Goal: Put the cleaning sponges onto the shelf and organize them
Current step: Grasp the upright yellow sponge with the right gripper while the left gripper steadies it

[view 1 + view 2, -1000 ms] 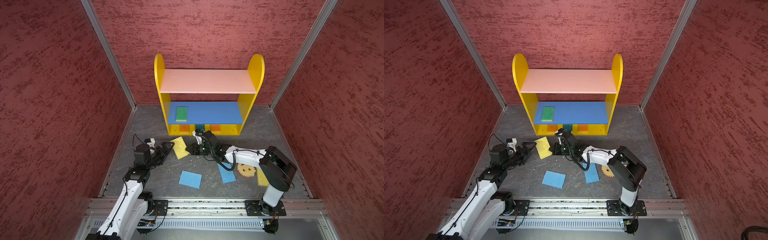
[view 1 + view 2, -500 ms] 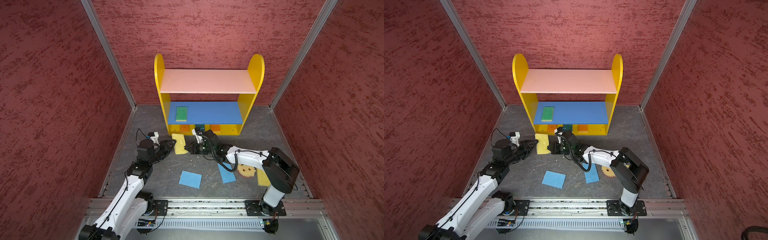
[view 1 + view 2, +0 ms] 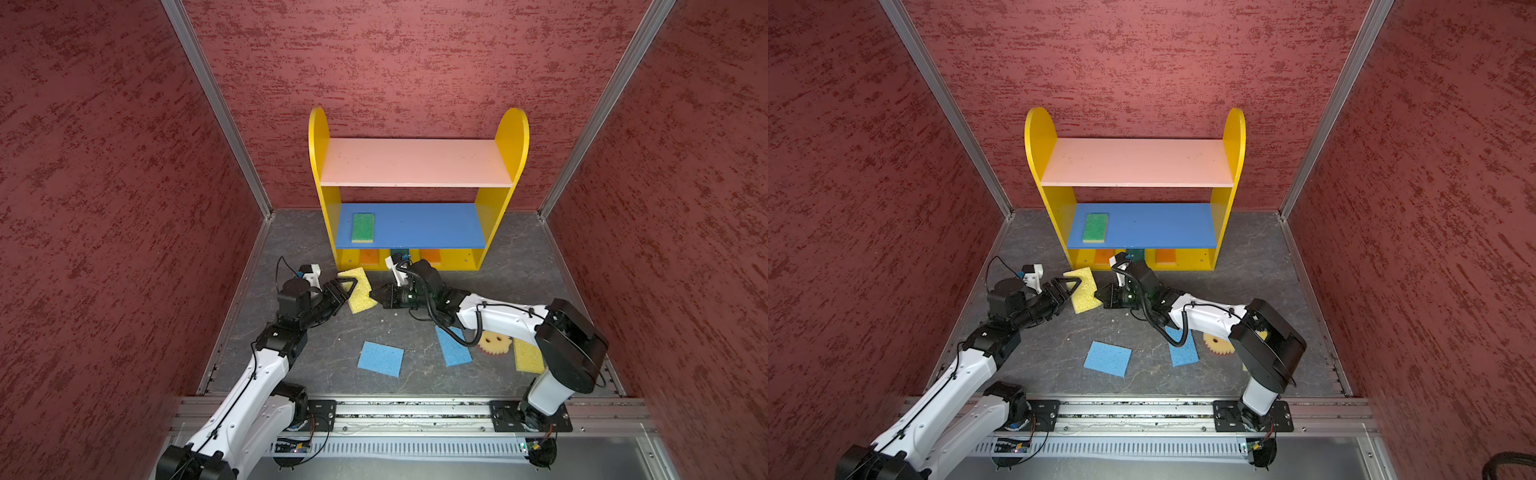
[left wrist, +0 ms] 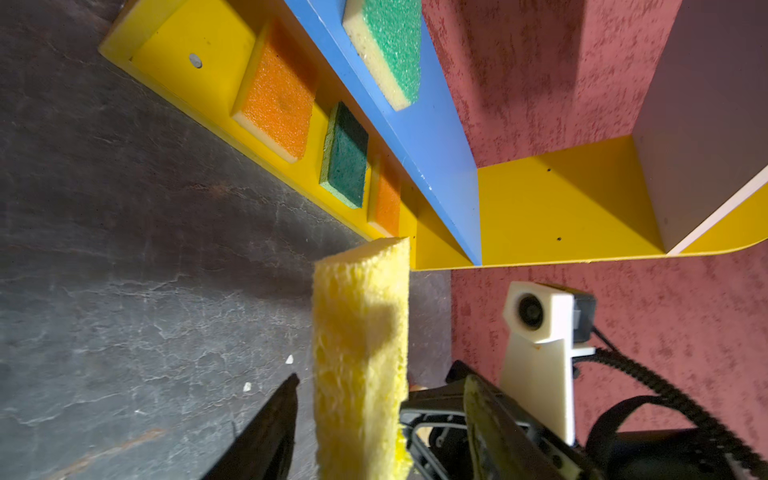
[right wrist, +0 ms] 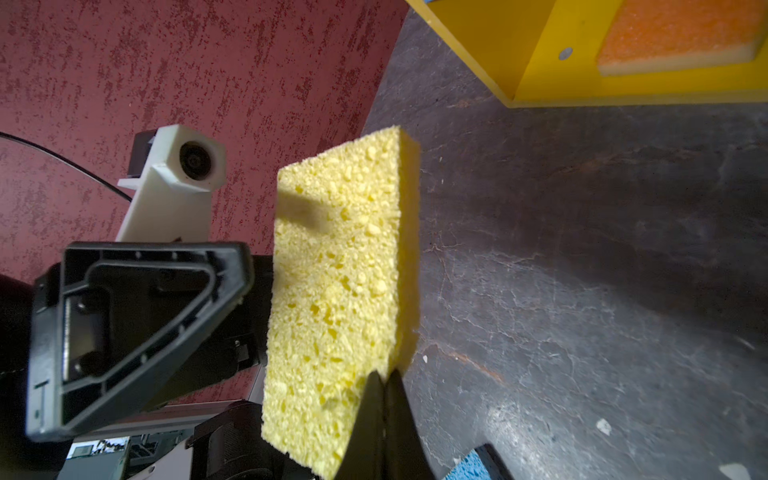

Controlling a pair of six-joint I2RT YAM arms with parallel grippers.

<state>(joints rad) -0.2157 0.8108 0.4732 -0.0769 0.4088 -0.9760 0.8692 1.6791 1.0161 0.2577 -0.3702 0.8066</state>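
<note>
A yellow sponge (image 3: 360, 291) stands on edge above the floor in front of the shelf (image 3: 415, 163). My right gripper (image 5: 382, 376) is shut on one edge of it. My left gripper (image 4: 380, 378) is open, one finger on each side of the sponge (image 4: 360, 353) with a gap at both. On the blue board lies a green sponge (image 3: 363, 227). The bottom board holds two orange sponges (image 4: 276, 104) and a dark green one (image 4: 345, 156). In both top views the grippers (image 3: 1071, 286) (image 3: 1099, 296) meet at this sponge (image 3: 1086, 291).
On the floor lie two blue sponges (image 3: 380, 358) (image 3: 453, 347), the round yellow smiley sponge (image 3: 494, 343) and a yellow sponge (image 3: 528, 355), the last three partly under my right arm. Red walls close in the sides and back. The pink top board (image 3: 415, 163) is bare.
My left arm has reached in from the left to the yellow sponge, and its jaws now straddle it. The sponge has shifted slightly toward the shelf. My right gripper has barely moved.
</note>
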